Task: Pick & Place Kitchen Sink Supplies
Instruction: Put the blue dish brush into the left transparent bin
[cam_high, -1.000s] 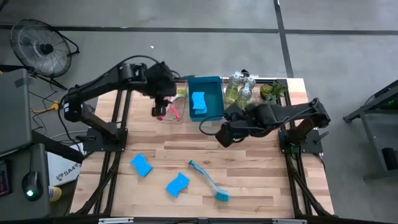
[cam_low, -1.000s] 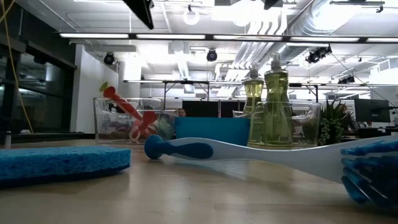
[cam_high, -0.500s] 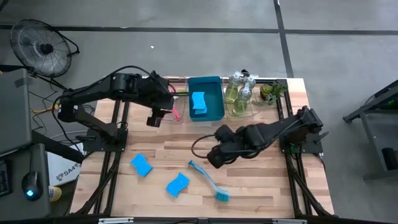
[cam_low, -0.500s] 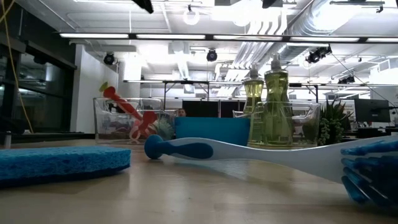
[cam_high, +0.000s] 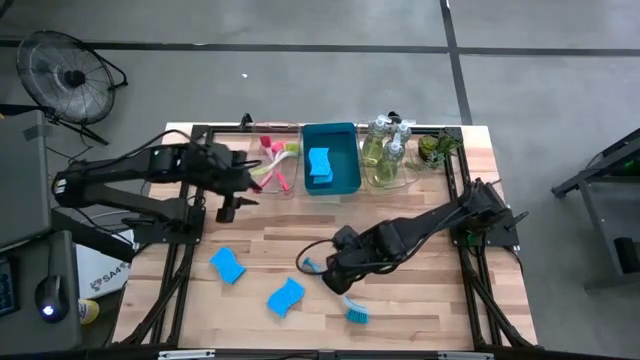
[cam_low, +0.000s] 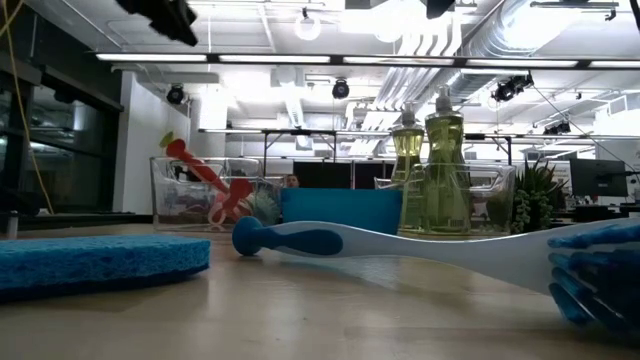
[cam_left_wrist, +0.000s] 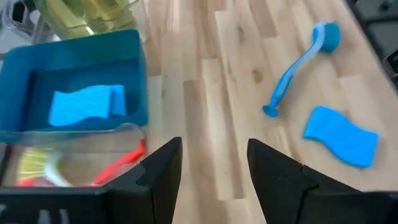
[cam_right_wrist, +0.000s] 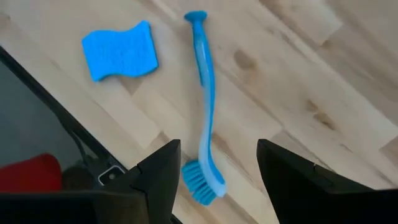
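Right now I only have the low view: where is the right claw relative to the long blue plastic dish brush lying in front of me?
Observer: The right claw hangs over the long blue plastic dish brush, near its handle end, open and empty.
Operator: And the left claw?
Observer: The left claw is open and empty, near the clear plastic tray.
Operator: Loose sponges?
Observer: Two wavy blue sponges lie on the wood; two more overlap in the blue rectangular bin.

worktop (cam_high: 400, 210): pale wood planks
bin (cam_high: 345, 170): blue, rectangular, at the far edge
trays (cam_high: 262, 180): clear plastic, either side of the bin
plant (cam_high: 436, 147): far right corner
fan (cam_high: 60, 75): on the floor, far left
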